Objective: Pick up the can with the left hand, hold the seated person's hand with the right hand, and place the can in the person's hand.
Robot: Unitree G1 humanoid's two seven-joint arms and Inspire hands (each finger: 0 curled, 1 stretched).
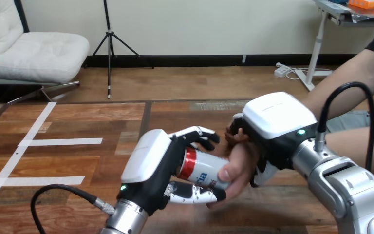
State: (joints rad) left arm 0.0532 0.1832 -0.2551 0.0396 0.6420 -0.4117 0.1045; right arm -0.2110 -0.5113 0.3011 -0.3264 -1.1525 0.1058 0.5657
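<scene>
A silver can with a red band [198, 169] lies on its side just above the table, near the middle of the head view. My left hand [151, 163] is partly open around it, fingers curled over the top and thumb underneath. The person's hand [238, 163] comes in from the right and wraps the can's right end, thumb on its front. My right hand [278, 122] lies over the back of that hand. Its fingers [238, 130] curl round the far side of the person's hand and its thumb shows below. The person's forearm [341, 78] runs off to the upper right.
White tape strips [61, 142] mark the wooden table [97, 117] at the left. The person's other forearm [355, 146] rests at the right edge behind my right arm. The table's far edge runs across the view above the hands.
</scene>
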